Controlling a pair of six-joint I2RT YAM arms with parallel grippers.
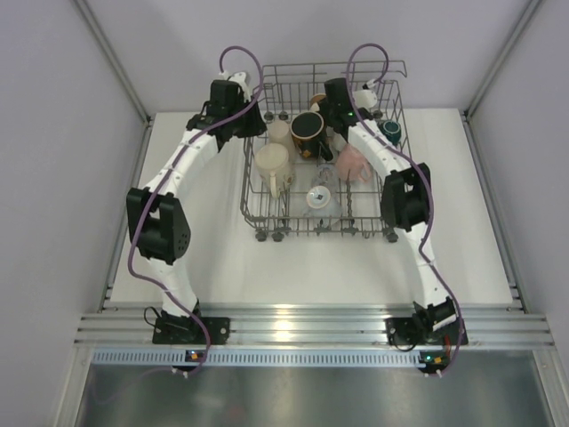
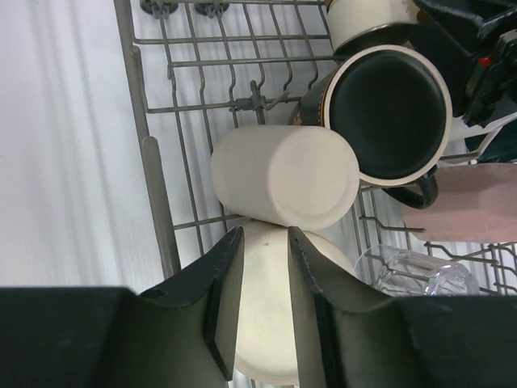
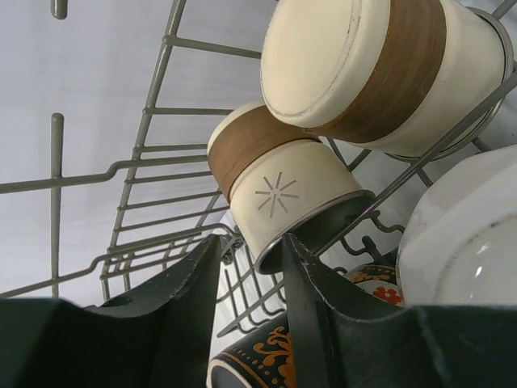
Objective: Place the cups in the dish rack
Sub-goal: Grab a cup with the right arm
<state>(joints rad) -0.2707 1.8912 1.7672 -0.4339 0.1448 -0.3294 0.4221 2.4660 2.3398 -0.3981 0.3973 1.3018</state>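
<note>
Evidently late in the loading: left claw [image 2: 265, 234] hangs with jaws apart over a cream cup [image 2: 262, 323] by the left wall of the dish rack [image 1: 246, 182], clamping nothing that shows, and every cup in sight lies inside the rack on the tabletop [image 1: 204, 258]. Right claw [image 3: 252, 242], jaws also apart, flanks the lip of a brown-banded cup [image 3: 283, 194]; touching or not, cannot tell. Next, I judge, both must close on their cups; the arms hide the rack's far end, so the count is unsure.
</note>
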